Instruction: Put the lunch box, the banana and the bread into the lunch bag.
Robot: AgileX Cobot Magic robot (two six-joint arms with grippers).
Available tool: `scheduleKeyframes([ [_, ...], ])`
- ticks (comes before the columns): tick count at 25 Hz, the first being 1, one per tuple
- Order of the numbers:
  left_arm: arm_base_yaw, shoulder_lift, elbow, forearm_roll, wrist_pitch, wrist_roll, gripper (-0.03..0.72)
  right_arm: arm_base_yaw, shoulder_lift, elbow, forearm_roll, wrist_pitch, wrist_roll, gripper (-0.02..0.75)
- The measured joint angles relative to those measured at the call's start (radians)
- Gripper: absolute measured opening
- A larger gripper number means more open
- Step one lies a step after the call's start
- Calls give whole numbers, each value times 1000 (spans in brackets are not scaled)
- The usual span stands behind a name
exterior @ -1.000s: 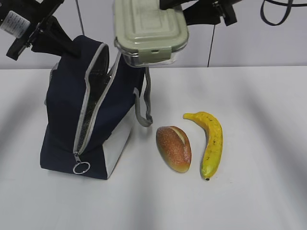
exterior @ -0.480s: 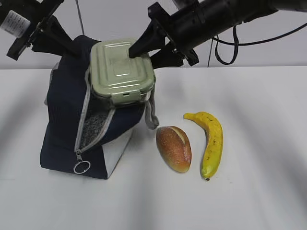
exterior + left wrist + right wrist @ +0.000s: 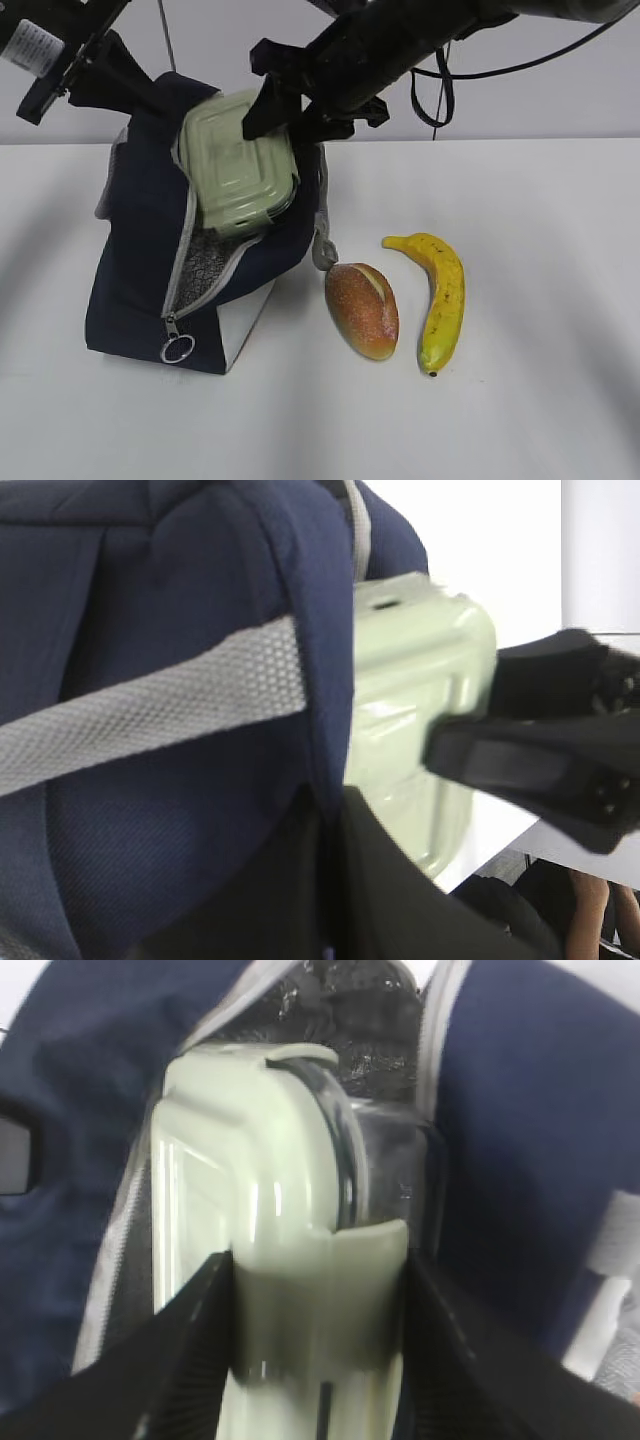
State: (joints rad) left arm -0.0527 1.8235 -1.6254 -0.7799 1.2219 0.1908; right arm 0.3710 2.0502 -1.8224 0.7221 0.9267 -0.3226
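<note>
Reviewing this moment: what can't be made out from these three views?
- Left gripper: in the exterior view its tips vanish behind the lunch bag; the left wrist view shows it closed on the bag's fabric.
- Lunch box: its lower end is sunk in the bag's opening; depth unclear.
- Bag interior: dark, hidden by the box in the right wrist view.
- Right gripper: its base is cut off by that view's bottom edge.

Tabletop (image 3: 540, 400): plain white, matte, with soft shadows.
Wall (image 3: 560, 100): pale grey panels, two thin vertical seams.
</note>
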Motion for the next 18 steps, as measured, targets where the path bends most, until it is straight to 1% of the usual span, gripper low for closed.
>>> scheduleKeyframes([
  [2, 0, 0, 0, -1, 0, 0, 0, 26, 8, -3, -31, -16, 32, 355],
  [6, 0, 0, 0, -4, 0, 0, 0, 68, 59, -32, -41, -32, 46, 355],
  [9, 0, 0, 0, -7, 0, 0, 0, 90, 110, -51, -21, -53, 48, 355],
  [14, 0, 0, 0, -7, -3, 0, -1, 94, 172, -105, 34, -68, 48, 355],
  [18, 1, 0, 0, -7, -3, 0, -1, 105, 198, -111, 44, -89, 48, 355],
])
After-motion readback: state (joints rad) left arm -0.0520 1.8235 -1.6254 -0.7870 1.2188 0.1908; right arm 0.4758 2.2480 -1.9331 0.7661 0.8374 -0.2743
